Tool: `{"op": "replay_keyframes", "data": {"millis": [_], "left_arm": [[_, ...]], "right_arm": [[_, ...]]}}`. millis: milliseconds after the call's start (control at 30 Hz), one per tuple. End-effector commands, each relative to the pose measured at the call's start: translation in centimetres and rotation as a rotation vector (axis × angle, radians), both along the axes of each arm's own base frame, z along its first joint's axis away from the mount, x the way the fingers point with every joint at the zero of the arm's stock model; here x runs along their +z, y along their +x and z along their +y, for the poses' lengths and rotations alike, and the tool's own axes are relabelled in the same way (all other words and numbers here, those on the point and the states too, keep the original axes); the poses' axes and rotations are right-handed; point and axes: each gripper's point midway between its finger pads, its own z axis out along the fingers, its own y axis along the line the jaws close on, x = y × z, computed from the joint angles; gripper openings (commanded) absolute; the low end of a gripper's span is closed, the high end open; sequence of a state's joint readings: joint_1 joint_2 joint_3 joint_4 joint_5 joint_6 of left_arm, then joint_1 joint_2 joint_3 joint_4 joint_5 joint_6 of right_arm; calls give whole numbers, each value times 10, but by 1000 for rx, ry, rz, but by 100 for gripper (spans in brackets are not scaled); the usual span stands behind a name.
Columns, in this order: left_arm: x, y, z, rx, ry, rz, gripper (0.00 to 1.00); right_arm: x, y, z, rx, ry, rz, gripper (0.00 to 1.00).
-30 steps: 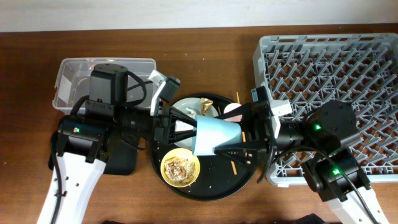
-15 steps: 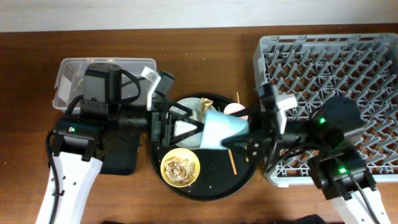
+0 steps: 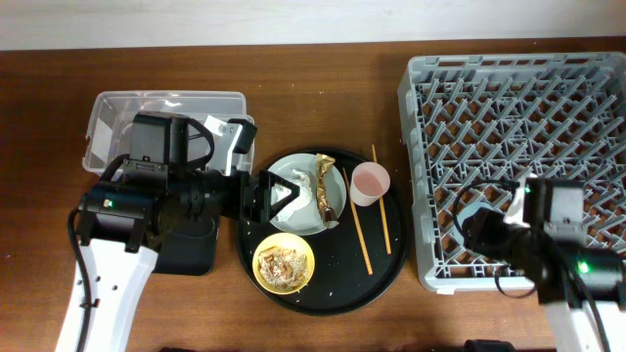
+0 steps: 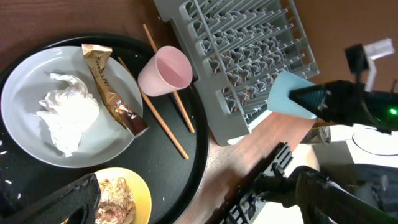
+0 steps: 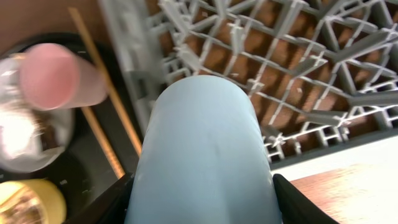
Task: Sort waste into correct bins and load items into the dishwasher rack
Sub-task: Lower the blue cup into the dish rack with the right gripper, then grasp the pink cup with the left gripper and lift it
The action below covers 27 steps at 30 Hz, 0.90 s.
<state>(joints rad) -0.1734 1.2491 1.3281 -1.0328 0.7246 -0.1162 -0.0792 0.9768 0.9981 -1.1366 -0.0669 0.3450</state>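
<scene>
- Overhead: the grey dishwasher rack (image 3: 518,108) sits at 3 o'clock of the round black tray (image 3: 337,269). The clear tub (image 3: 108,108) is at 10 o'clock of it.
- The black rectangular tray (image 3: 196,256) is at 9 o'clock, mostly hidden under the left arm.
- On the round tray, the pale grey plate (image 3: 298,166) lies at 11 o'clock and carries the crumpled white tissue (image 3: 305,196) and the gold foil wrapper (image 3: 326,181).
- The pink cup (image 3: 370,184) stands at 2 o'clock. The chopsticks (image 3: 360,230) lie just beside it, running toward 5 o'clock.
- The yellow bowl (image 3: 284,264) holds the food scraps (image 3: 282,262) at 7 o'clock.
- The left gripper (image 3: 279,194) hovers at the plate's 9 o'clock edge, fingers spread and grasping nothing.
- The right gripper (image 3: 484,227) is over the rack's 7 o'clock part; from above its load is hard to make out.
- Left wrist: the fingers (image 4: 56,202) are released, wide apart, above the plate and bowl.
- At 3 o'clock the light blue cup (image 4: 287,94) is pinched in the right gripper, above the rack's near corner.
- Right wrist: the light blue cup (image 5: 202,155) fills the centre, clenched between two fingers (image 5: 115,202) at its sides.
- The rack lattice lies beyond the cup from 12 to 3 o'clock. The pink cup (image 5: 56,78) and a chopstick are at 10 o'clock.
</scene>
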Motion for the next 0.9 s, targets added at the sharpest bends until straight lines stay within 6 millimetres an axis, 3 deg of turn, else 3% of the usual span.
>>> {"op": "replay_keyframes", "data": {"millis": [0, 67, 167, 267, 333, 400, 500, 567, 667, 733, 867], "left_arm": [[4, 2, 3, 8, 9, -21, 100], [4, 2, 3, 8, 9, -21, 100], [4, 1, 2, 7, 9, -21, 100], [5, 1, -4, -13, 12, -35, 100], [1, 1, -13, -38, 52, -59, 100], [-10, -1, -24, -60, 125, -68, 100], [-33, 9, -42, -76, 279, -122, 100], [-62, 27, -59, -71, 428, -164, 99], [-116, 51, -112, -142, 471, -180, 89], [-151, 75, -134, -117, 504, -208, 80], [-173, 103, -151, -69, 480, -256, 80]], "right_arm": [[-18, 24, -14, -40, -45, 67, 50], [-36, 32, 5, 30, 21, 134, 50], [-41, 44, 11, 58, -52, 124, 68], [-1, 62, 11, 47, -57, -8, 76], [24, 62, 11, 27, -48, -69, 79], [32, 56, 12, 26, -44, -80, 84], [28, 44, 25, 80, 17, -37, 84], [36, 41, 38, 114, 87, -68, 85], [47, 35, 44, 133, 114, -109, 86], [44, 31, 43, 132, 115, -87, 87], [42, 27, 43, 131, 116, -67, 87]]}}
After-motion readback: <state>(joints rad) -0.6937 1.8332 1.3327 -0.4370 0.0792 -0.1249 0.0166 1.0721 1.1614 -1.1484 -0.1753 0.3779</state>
